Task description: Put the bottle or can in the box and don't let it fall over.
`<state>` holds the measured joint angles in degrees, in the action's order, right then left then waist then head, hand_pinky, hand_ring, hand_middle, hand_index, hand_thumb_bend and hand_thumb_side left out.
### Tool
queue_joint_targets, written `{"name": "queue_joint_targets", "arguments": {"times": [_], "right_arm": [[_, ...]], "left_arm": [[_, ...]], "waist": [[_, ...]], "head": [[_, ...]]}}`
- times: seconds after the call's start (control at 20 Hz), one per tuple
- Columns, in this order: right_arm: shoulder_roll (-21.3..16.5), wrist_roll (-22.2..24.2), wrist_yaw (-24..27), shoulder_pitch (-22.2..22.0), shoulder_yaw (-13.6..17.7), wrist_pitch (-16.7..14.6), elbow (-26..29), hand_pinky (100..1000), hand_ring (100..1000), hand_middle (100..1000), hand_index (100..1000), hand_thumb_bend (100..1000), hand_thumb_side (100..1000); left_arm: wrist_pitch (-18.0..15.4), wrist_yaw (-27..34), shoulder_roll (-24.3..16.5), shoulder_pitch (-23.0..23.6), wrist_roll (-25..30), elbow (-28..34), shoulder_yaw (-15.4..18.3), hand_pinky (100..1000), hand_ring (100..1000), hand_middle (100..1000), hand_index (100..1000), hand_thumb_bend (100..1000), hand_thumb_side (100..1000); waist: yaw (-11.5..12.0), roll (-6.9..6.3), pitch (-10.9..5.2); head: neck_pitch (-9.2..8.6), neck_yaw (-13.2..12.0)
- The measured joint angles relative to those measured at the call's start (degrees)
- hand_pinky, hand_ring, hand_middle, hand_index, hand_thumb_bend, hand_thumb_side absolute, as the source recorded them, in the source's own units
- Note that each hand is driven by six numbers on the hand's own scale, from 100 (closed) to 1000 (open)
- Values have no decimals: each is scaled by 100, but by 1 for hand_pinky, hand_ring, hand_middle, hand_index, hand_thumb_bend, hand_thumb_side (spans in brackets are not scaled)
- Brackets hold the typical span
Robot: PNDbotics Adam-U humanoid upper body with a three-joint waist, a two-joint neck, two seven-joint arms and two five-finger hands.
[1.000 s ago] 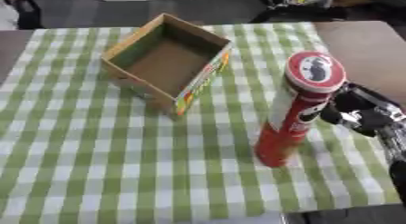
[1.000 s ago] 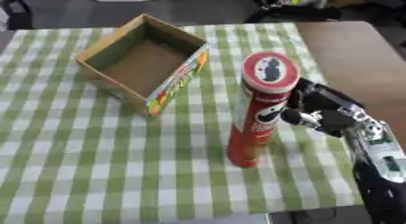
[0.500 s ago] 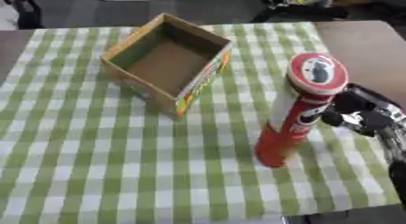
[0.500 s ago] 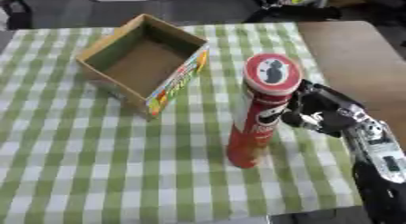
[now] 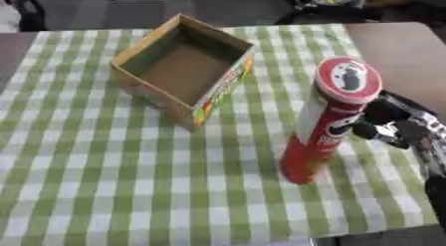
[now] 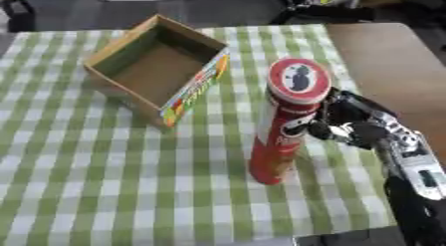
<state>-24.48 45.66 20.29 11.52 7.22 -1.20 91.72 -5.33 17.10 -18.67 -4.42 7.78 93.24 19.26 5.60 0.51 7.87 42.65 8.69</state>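
Left eye view: tall red can (image 5: pixel 327 125) stands upright on desk (image 5: pixel 104 180), near-right of open box (image 5: pixel 183 70). Prob light, stiff, smooth-sided, top-heavy & tippy, so best gripped mid-body.

Right eye view: right hand (image 6: pixel 353 123) at can's right side, upper-mid height, fingers curled twd it; can't tell if grip's closed. Left hand not seen.

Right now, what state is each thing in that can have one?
Can: upright on the tablecloth, lid on, outside the box.
Box: open at the top, empty.
Right hand: at the can's side, fingers curled toward it; contact unclear.
Left hand: not in view.
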Motion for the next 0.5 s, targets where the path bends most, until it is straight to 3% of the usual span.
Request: {"name": "queue_joint_targets", "arguments": {"times": [0.5], "right_arm": [[11, 76, -136, 3, -26, -27, 0, 1000, 1000, 1000, 1000, 581, 263]], "left_arm": [[3, 0, 0, 0, 3, -2, 0, 1000, 1000, 1000, 796, 197, 771]], "waist": [[0, 0, 7]], "head": [[0, 0]]}}
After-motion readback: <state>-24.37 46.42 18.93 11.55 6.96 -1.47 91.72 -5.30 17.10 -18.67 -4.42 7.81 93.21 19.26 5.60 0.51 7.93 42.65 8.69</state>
